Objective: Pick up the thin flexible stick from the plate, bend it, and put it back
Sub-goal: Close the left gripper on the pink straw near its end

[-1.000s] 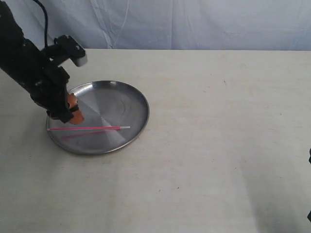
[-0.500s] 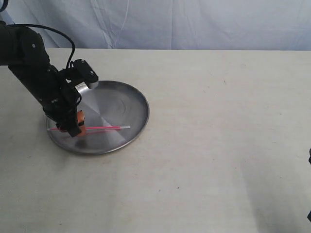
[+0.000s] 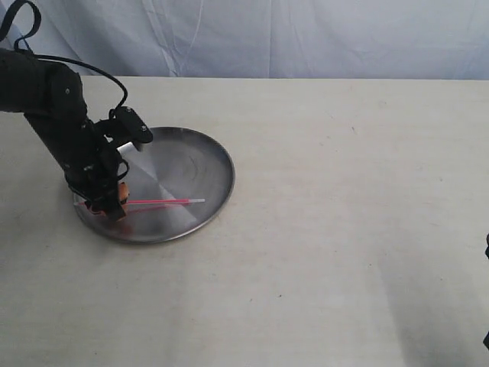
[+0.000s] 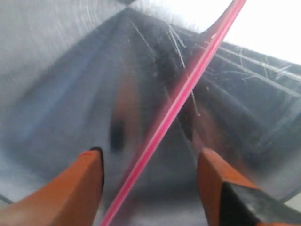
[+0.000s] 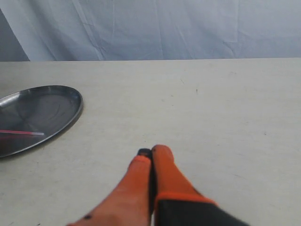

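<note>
Black jointed arm (image 3: pixel 57 126), orange jaws

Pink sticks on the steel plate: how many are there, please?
1. The pink stick lies across the front part of the plate in the exterior view, with its whitish tip to the right. Its other end passes between the open fingers of the left gripper. None seems hidden.

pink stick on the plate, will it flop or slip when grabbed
Probably not floppy, though the stick is very thin and long. It may skid on the shiny plate. The left pincer straddles it near one end.
</note>
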Action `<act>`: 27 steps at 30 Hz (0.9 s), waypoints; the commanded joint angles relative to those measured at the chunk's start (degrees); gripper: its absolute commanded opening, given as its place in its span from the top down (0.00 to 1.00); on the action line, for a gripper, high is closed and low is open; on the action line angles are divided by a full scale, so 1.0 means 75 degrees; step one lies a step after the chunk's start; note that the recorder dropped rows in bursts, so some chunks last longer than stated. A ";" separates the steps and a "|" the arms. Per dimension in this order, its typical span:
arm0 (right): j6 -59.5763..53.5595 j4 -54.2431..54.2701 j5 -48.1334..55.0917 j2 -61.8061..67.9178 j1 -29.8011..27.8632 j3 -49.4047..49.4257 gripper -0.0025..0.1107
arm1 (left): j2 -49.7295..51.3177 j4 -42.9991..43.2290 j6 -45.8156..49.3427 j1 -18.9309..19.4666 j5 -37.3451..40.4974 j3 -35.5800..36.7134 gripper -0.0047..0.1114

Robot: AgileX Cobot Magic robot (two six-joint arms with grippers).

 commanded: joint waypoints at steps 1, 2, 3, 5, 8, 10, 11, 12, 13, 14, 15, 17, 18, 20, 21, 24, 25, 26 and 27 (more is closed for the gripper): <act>-0.0018 0.0003 -0.0064 -0.0056 0.0017 0.0035 0.99 | 0.0182 0.0085 -0.0125 0.0056 -0.0038 -0.0042 0.47; -0.0018 0.0003 -0.0064 -0.0056 0.0017 0.0035 0.99 | 0.0224 0.0085 -0.0142 0.0085 -0.0023 -0.0042 0.47; -0.0018 0.0003 -0.0064 -0.0056 0.0017 0.0035 0.99 | 0.0263 0.0085 -0.0199 0.0118 -0.0023 -0.0042 0.47; -0.0018 0.0003 -0.0064 -0.0056 0.0017 0.0035 0.99 | 0.0331 0.0108 -0.0269 0.0164 -0.0023 -0.0042 0.47; -0.0018 0.0003 -0.0064 -0.0056 0.0017 0.0035 0.99 | 0.0364 0.0177 -0.0269 0.0183 -0.0023 -0.0042 0.47; -0.0018 0.0003 -0.0064 -0.0056 0.0017 0.0035 0.99 | 0.0364 0.0190 -0.0269 0.0183 -0.0051 -0.0042 0.48; -0.0018 0.0003 -0.0064 -0.0056 0.0017 0.0035 0.99 | 0.0364 0.0190 -0.0269 0.0183 -0.0054 -0.0042 0.49; -0.0018 0.0003 -0.0064 -0.0056 0.0017 0.0035 0.99 | 0.0364 0.0190 -0.0269 0.0183 -0.0054 -0.0042 0.50; -0.0018 0.0003 -0.0064 -0.0056 0.0017 0.0035 0.99 | 0.0364 0.0190 -0.0269 0.0183 -0.0024 -0.0042 0.53; -0.0018 0.0003 -0.0064 -0.0056 0.0017 0.0035 0.99 | 0.0364 0.0190 -0.0269 0.0183 -0.0001 -0.0042 0.56; -0.0018 0.0003 -0.0064 -0.0056 0.0017 0.0035 0.99 | 0.0364 0.0190 -0.0269 0.0183 0.0036 -0.0042 0.59; -0.0018 0.0003 -0.0064 -0.0056 0.0017 0.0035 0.99 | 0.0364 0.0190 -0.0269 0.0183 0.0064 -0.0042 0.68; -0.0018 0.0003 -0.0064 -0.0056 0.0017 0.0035 0.99 | 0.0364 0.0190 -0.0269 0.0183 0.0064 -0.0042 0.72; -0.0018 0.0003 -0.0064 -0.0056 0.0017 0.0035 0.99 | 0.0364 0.0190 -0.0269 0.0183 0.0083 -0.0042 0.82; -0.0018 0.0003 -0.0064 -0.0056 0.0017 0.0035 0.99 | 0.0364 0.0190 -0.0269 0.0183 0.0083 -0.0042 0.85; -0.0018 0.0003 -0.0064 -0.0056 0.0017 0.0035 0.99 | 0.0364 0.0150 -0.0269 0.0183 0.0083 -0.0042 0.96; -0.0018 0.0003 -0.0064 -0.0056 0.0017 0.0035 0.99 | 0.0364 0.0109 -0.0269 0.0183 0.0083 -0.0042 0.96; -0.0018 0.0003 -0.0064 -0.0056 0.0017 0.0035 0.99 | 0.0364 0.0022 -0.0269 0.0183 0.0083 -0.0042 0.96; -0.0018 0.0003 -0.0064 -0.0056 0.0017 0.0035 0.99 | 0.0349 -0.0066 -0.0269 0.0183 0.0083 -0.0042 0.96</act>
